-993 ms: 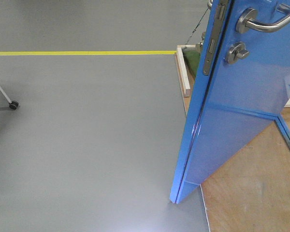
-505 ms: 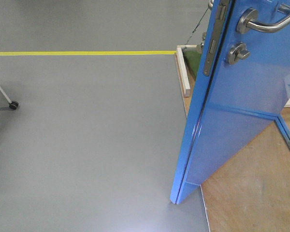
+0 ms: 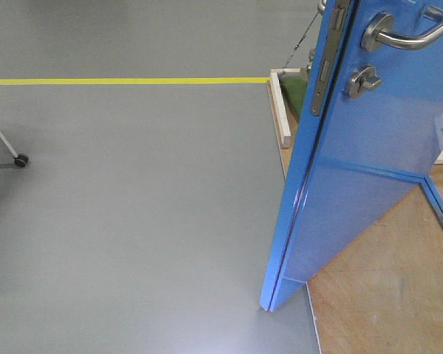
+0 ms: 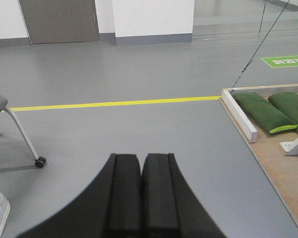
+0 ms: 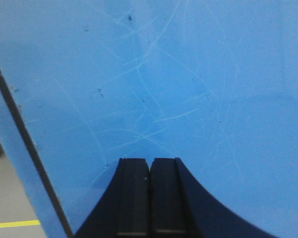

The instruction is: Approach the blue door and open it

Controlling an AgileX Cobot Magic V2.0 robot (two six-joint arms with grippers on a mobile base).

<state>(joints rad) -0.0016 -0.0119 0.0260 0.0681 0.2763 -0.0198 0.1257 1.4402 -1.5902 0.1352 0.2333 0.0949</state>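
Note:
The blue door stands ajar at the right of the front view, its edge turned toward me. It carries a silver lever handle, a round thumb-turn lock and a metal latch plate on its edge. In the right wrist view the scratched blue door fills the frame, and my right gripper is shut with its tips close against the panel. My left gripper is shut on nothing, pointing over bare grey floor left of the door.
A yellow floor line crosses the grey floor. The door frame stands on a plywood base with a white wooden rail and green sandbags. A chair leg with caster is at the left.

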